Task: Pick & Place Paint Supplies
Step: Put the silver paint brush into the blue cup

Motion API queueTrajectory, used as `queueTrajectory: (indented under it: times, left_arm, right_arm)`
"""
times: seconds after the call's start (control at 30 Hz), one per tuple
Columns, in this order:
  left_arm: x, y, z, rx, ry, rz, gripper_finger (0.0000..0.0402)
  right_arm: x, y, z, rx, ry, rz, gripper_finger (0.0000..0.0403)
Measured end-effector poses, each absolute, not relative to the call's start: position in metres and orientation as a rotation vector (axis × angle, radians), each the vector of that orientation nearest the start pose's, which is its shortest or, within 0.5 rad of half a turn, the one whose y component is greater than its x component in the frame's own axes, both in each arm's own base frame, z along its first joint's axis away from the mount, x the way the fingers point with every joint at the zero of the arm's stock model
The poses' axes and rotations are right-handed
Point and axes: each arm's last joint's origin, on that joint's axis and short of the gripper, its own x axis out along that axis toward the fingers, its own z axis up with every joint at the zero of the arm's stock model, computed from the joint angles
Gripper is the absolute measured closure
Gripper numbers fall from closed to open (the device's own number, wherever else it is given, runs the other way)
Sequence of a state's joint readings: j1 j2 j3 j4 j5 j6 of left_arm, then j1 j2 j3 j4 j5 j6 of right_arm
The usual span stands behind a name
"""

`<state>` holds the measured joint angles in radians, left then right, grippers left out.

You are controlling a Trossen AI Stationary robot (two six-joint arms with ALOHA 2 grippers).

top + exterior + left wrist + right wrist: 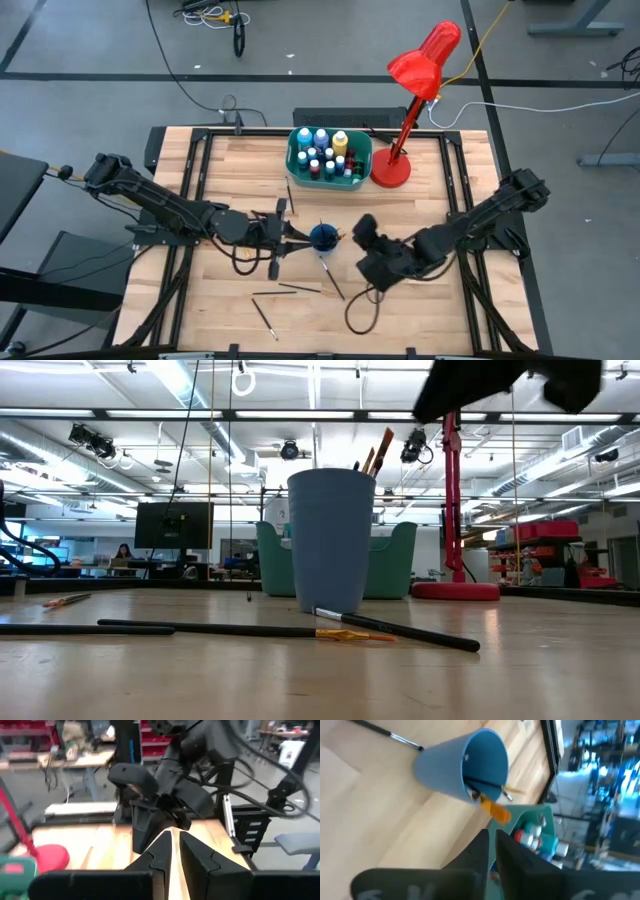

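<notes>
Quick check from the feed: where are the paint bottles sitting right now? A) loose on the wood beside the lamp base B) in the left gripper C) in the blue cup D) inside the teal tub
D: the high view shows the paint bottles packed inside the teal tub, while the blue cup holds only brushes.

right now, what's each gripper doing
left gripper: closed, holding nothing, beside the blue cup
right gripper: closed, holding nothing
</notes>
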<state>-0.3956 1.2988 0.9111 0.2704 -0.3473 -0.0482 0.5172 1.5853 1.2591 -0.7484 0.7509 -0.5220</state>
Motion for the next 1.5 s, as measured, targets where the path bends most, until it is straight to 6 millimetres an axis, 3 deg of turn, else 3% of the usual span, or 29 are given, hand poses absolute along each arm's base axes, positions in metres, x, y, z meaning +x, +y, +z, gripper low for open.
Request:
queueTrajectory:
  times: [0.1,0.23,0.33,0.43,0.6,0.87,1.13,1.3,1.5]
  left_arm:
    - [0.269,-0.109,0.308,0.062,0.138,-0.032,0.0354]
    - [0.263,-0.112,0.308,0.023,0.150,0.118,0.0354]
    - [0.252,-0.114,0.302,0.121,0.241,0.155,0.0353]
    - [0.242,-0.111,0.300,0.084,0.322,0.143,0.0349]
    - [0.232,-0.104,0.293,0.054,0.426,0.169,0.0326]
    - [0.221,-0.086,0.269,0.158,0.712,0.222,0.0258]
    - [0.245,-0.059,0.244,-0.306,0.645,0.664,0.0226]
    - [0.267,-0.046,0.212,-0.368,0.642,0.854,0.0230]
    - [0.293,-0.029,0.171,-0.451,0.670,0.953,0.0230]
  right_arm:
    - [0.273,0.144,0.275,-1.013,0.917,0.001,0.0384]
    - [0.259,0.143,0.283,-0.878,0.907,0.000,0.0396]
    - [0.245,0.134,0.284,-0.817,0.898,-0.024,0.0397]
    - [0.227,0.120,0.284,-0.679,0.850,-0.084,0.0395]
    - [0.210,0.104,0.271,-0.495,0.660,-0.128,0.0383]
    - [0.209,0.103,0.230,-0.323,0.338,-0.118,0.0367]
    - [0.206,0.086,0.206,-0.218,0.211,-0.189,0.0358]
    - [0.207,0.075,0.199,-0.278,0.238,-0.227,0.0358]
    - [0.212,0.062,0.205,-0.391,0.219,-0.279,0.0358]
